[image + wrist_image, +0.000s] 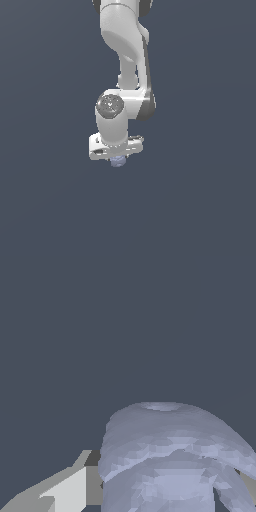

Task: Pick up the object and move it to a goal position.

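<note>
The object (118,161) is a small pale lavender-blue lump showing just below the white hand of the arm in the exterior view. My gripper (118,157) sits right over it and hides most of it. In the wrist view the object (165,456) fills the space close to the camera, ribbed and rounded. A grey finger (75,488) presses against one side of it, and a sliver of the other finger (247,476) shows on the opposite side. My gripper (165,496) is shut on the object.
A plain dark blue-grey surface (200,200) surrounds the arm on every side. The white arm (122,45) rises straight above the hand to the frame's upper edge.
</note>
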`<state>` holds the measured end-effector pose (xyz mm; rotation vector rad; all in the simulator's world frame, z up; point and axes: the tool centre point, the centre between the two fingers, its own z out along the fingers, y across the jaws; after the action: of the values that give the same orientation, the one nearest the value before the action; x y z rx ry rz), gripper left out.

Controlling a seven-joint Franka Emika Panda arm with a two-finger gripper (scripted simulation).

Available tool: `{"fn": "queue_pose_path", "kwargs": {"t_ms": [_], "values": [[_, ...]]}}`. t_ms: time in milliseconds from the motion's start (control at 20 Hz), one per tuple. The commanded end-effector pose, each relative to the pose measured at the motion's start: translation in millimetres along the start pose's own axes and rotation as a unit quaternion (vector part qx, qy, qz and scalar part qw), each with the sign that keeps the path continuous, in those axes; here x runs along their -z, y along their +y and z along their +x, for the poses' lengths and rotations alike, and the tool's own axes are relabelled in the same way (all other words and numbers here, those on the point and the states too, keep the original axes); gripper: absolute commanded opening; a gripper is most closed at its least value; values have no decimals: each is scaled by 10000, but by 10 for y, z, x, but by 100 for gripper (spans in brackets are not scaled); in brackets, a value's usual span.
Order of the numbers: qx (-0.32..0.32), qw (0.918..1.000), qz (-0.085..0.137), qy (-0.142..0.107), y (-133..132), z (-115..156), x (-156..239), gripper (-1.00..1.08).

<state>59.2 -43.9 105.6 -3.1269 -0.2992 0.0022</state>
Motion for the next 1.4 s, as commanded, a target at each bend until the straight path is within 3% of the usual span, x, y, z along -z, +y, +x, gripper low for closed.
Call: {"fn": "queue_pose_path", "kwargs": {"t_ms": [0, 1350], "values": [[-3, 10000, -3, 7, 102, -87, 231, -100], [-3, 10000, 6, 11, 1362, -1138, 3097, -100]]}}
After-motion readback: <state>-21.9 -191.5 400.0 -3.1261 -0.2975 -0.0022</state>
